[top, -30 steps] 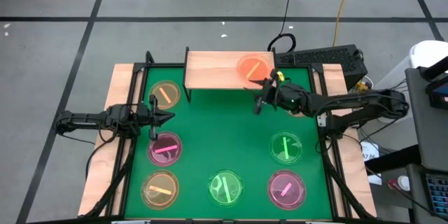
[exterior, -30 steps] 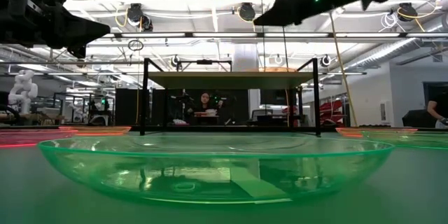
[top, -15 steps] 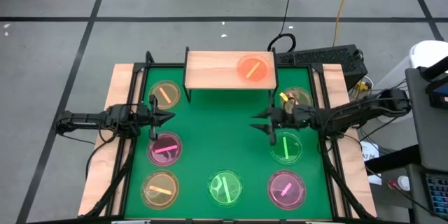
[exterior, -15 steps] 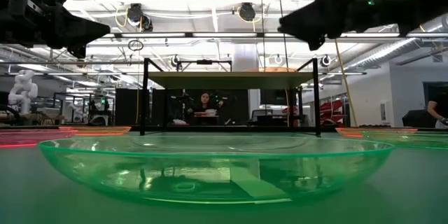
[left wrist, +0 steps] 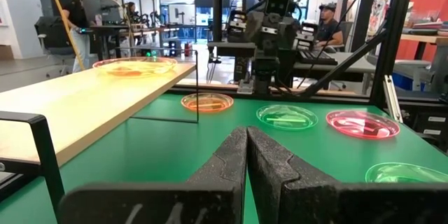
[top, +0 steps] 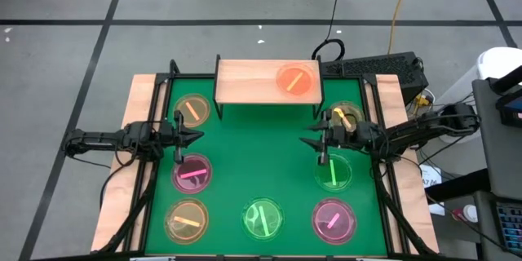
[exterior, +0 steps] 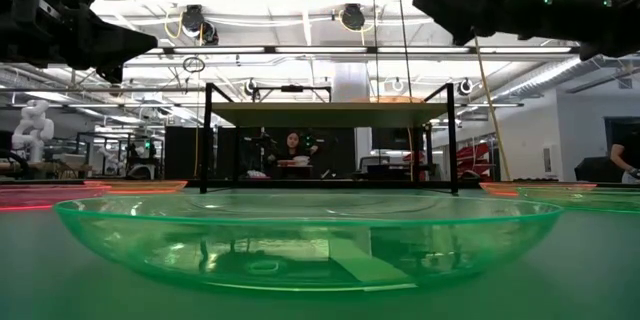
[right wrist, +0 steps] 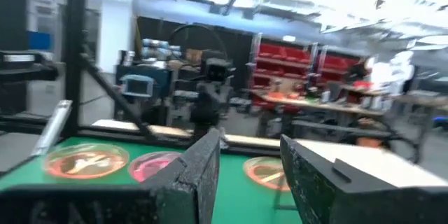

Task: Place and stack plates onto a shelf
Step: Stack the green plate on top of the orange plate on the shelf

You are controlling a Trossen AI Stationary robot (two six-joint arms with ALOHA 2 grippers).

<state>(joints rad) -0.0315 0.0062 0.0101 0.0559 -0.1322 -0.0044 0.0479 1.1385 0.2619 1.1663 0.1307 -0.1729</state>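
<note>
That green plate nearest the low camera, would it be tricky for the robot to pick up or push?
The green plate looks thin and see-through, so probably light and apt to slide on the smooth green table if nudged. Its wide, shallow shape should keep it from tipping. The glossy curved rim may be slippery to pinch.

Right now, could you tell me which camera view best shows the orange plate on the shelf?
The high view: the orange plate lies whole on the shelf, toward its right end. The left wrist view shows it edge-on; the low view hides it above the board; the right wrist view cannot settle it.

Orange plate [top: 295,79] on light-wood shelf [top: 249,83] — green table [top: 253,155].
</note>
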